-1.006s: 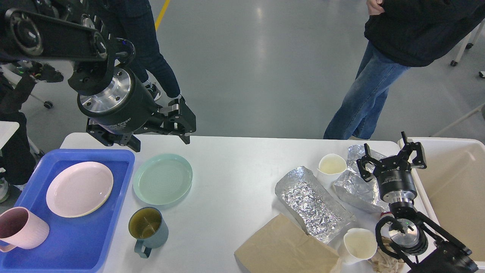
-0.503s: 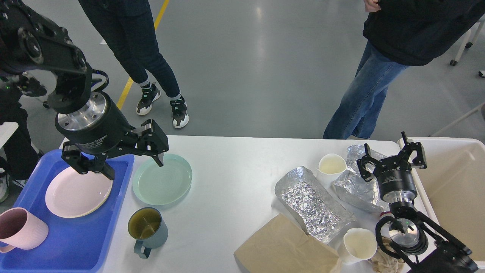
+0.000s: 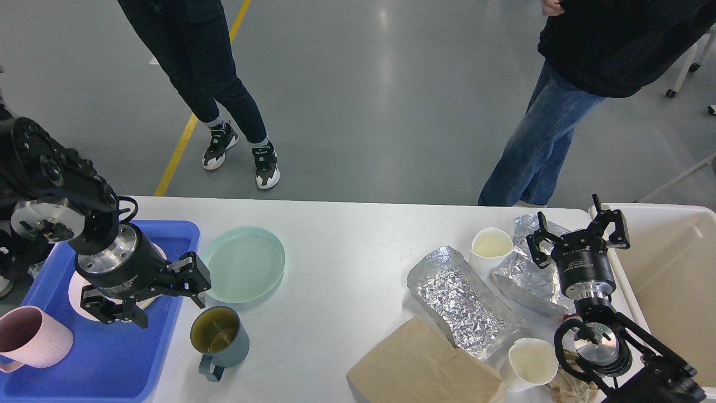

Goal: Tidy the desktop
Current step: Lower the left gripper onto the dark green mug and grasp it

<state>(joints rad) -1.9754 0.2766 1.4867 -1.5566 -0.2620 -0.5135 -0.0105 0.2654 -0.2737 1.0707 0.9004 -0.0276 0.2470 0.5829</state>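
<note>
Currently left gripper (image 3: 159, 296) spread open, empty, low over blue tray (image 3: 112, 358) edge, near teal mug (image 3: 219, 337) on desktop (image 3: 347, 263). Could clip mug rim or green plate (image 3: 242, 264) if lowered off-centre. Right gripper (image 3: 576, 238) open, idle, over foil (image 3: 464, 302).

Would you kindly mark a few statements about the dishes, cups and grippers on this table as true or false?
1. The pale green round plate lies inside the blue plastic tray. False: it lies on the white desktop, beside the tray.
2. The pink mug stands in the tray. True.
3. The left gripper holds the dark teal mug. False: it is open and holds nothing.
4. The right gripper is open above crumpled silver foil. True.
5. A brown paper bag lies near the table's front edge. True.
</note>
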